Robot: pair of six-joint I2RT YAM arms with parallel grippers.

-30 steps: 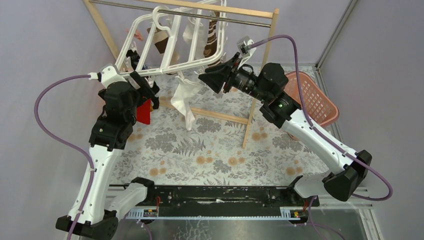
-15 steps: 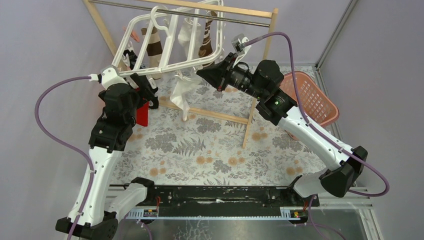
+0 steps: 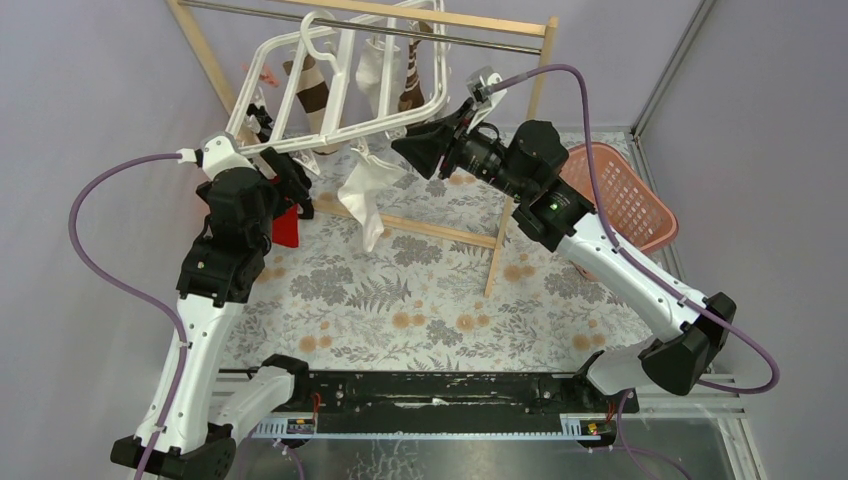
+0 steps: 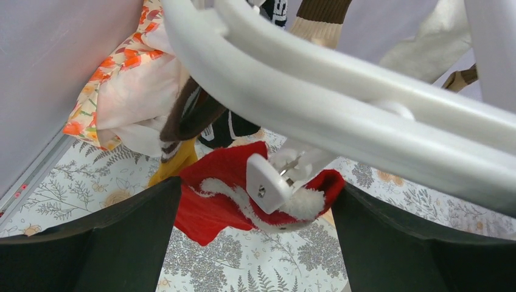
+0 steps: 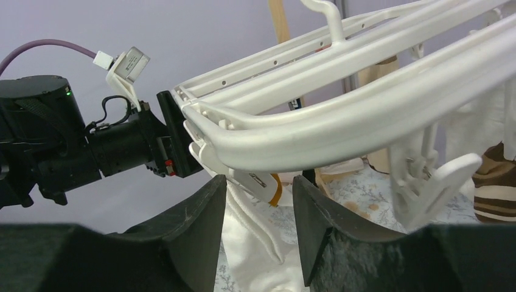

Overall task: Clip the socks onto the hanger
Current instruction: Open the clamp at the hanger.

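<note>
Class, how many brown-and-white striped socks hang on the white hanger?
2. The left striped sock hangs beneath the hanger left of its hook; the right striped sock hangs near its right edge. More may be hidden.

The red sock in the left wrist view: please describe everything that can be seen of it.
The red sock is soft red fabric with fluffy white trim at its opening. It hangs limp under a bar of the white hanger, above the floral table cover. A small white clip sits at the trim; whether it really grips cannot be told. A mustard sock shows just behind it, to the left.
</note>
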